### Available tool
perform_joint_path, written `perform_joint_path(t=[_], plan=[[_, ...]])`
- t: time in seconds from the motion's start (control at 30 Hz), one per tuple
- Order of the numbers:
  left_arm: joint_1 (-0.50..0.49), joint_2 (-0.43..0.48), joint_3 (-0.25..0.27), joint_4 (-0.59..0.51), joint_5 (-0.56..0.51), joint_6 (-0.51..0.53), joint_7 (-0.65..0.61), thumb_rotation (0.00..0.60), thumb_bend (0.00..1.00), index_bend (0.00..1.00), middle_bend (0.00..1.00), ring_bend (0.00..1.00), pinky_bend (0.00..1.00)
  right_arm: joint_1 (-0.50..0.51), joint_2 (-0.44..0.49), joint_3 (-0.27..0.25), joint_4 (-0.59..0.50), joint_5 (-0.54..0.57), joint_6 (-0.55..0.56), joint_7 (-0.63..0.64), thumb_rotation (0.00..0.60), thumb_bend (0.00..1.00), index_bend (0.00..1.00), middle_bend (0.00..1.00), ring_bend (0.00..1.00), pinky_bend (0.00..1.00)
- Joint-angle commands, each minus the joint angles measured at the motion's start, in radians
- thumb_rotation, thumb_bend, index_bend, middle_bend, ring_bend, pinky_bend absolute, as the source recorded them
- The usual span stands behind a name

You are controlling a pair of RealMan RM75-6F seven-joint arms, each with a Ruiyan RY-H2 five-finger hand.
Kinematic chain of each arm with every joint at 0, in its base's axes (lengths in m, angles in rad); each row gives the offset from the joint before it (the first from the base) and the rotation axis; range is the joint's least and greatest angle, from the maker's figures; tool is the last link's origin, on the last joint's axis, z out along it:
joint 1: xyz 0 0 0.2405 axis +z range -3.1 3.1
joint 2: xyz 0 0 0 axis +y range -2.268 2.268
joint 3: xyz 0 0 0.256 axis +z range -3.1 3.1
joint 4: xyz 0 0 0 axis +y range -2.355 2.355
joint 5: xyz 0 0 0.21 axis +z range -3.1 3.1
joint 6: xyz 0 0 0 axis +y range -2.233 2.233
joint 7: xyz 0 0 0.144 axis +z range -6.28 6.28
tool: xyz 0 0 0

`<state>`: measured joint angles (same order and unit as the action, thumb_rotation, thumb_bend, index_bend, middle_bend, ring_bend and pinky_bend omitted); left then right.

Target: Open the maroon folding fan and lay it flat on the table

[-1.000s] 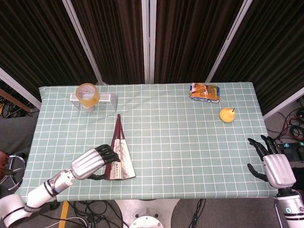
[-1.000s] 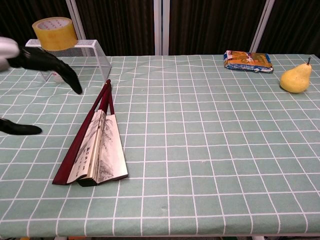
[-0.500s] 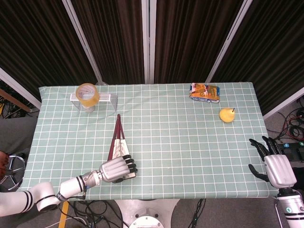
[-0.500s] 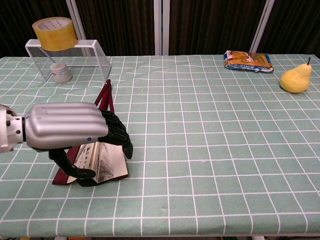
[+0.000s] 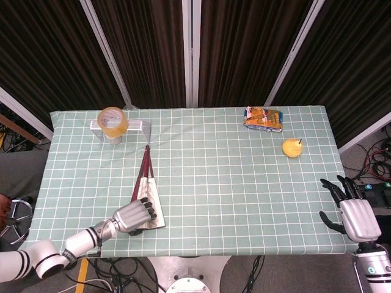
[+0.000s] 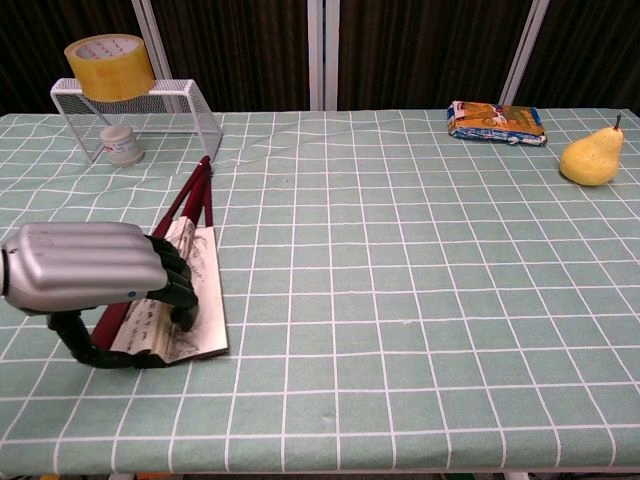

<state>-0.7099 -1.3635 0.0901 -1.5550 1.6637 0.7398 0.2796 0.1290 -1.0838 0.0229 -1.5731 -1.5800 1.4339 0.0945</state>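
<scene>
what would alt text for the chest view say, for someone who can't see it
The robot's left hand grips the wide end of a partly opened maroon folding fan lying on a green checked table. Behind are a tape roll on a wire rack, a snack packet and a pear.

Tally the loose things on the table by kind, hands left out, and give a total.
Folding fan: 1
Tape roll: 1
Wire rack: 1
Small white jar: 1
Snack packet: 1
Pear: 1
Total: 6
</scene>
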Motion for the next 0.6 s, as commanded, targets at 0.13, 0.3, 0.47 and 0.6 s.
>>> perform_joint_path(t=[0.13,0.3,0.47,0.6], plan=[[0.031,0.064,0.025,-0.019,-0.067,-0.001,0.063,0.431,0.28,0.37,0.37,0.22,0.21,0.001,0.0,-0.001,-0.011,-0.009,0.004,-0.009,0.6,0.23,0.13,0.24,0.0,0.0],[0.057,0.099,0.044,-0.006,-0.096,0.017,0.093,0.423,0.28,0.37,0.37,0.22,0.21,0.001,0.001,-0.001,-0.023,-0.014,0.009,-0.021,0.6,0.23,0.13,0.24,0.0,0.0],[0.081,0.146,0.067,-0.017,-0.124,0.026,0.095,0.401,0.28,0.37,0.37,0.22,0.21,-0.004,0.004,-0.005,-0.034,-0.015,0.016,-0.031,0.6,0.23,0.13,0.24,0.0,0.0],[0.11,0.174,0.062,-0.04,-0.103,0.106,0.017,0.402,0.28,0.37,0.37,0.22,0.21,-0.011,0.003,-0.007,-0.038,-0.016,0.025,-0.035,0.6,0.23,0.13,0.24,0.0,0.0]])
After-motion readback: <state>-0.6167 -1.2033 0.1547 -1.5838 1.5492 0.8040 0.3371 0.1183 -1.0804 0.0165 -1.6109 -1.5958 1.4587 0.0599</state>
